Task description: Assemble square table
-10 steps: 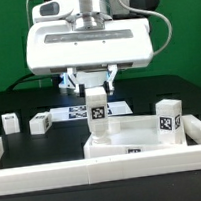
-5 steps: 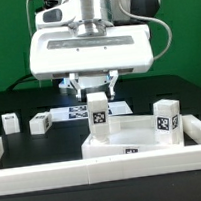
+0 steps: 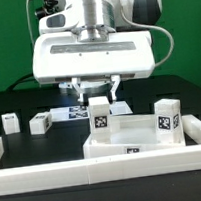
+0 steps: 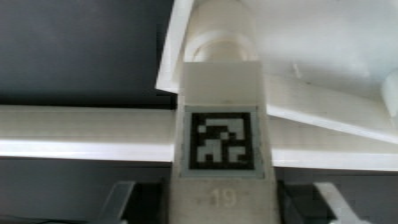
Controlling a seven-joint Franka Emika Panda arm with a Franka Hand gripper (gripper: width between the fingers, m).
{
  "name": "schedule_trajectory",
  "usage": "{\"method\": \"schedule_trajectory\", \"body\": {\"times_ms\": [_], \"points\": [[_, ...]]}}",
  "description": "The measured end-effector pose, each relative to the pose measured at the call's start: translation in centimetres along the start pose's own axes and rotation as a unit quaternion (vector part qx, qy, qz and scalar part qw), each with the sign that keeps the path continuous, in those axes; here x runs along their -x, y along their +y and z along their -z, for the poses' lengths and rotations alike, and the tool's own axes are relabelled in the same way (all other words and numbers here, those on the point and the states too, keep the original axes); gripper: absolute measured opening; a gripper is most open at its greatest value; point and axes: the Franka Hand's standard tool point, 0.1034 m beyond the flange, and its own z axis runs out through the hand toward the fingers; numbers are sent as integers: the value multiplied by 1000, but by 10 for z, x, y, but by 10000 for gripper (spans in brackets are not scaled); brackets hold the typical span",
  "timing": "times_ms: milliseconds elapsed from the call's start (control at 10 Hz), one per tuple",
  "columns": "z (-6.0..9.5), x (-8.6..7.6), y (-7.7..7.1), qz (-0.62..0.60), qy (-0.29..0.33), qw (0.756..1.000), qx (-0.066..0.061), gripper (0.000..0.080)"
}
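Watching remotely, I saw the long low white border wall [image 3: 56, 175] across the front, with the white plastic square slab [image 3: 133, 143] lying just behind it. The two-finger gripper [image 3: 97, 95] was clamped on a small white tagged leg [image 3: 98, 119] standing upright on the slab's corner toward the exterior view's left, and another leg [image 3: 169, 117] stood toward that view's right

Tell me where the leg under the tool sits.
In the exterior view, the leg stands upright at the left end of the slab, below the tool.
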Motion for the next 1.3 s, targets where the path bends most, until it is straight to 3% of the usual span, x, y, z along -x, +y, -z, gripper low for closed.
{"method": "schedule_trajectory", "body": {"times_ms": [200, 300, 400, 500, 600, 1300], "points": [[0, 3, -1, 1, -3, 1000, 0, 292], [-1, 5, -1, 0, -10, 1000, -3, 343], [-1, 5, -1, 0, -11, 1000, -3, 479], [-2, 5, -1, 0, -11, 1000, -3, 479], [-2, 6, -1, 0, -11, 1000, -3, 615], [3, 2, 5, 6, -19, 1000, -4, 648]]}}
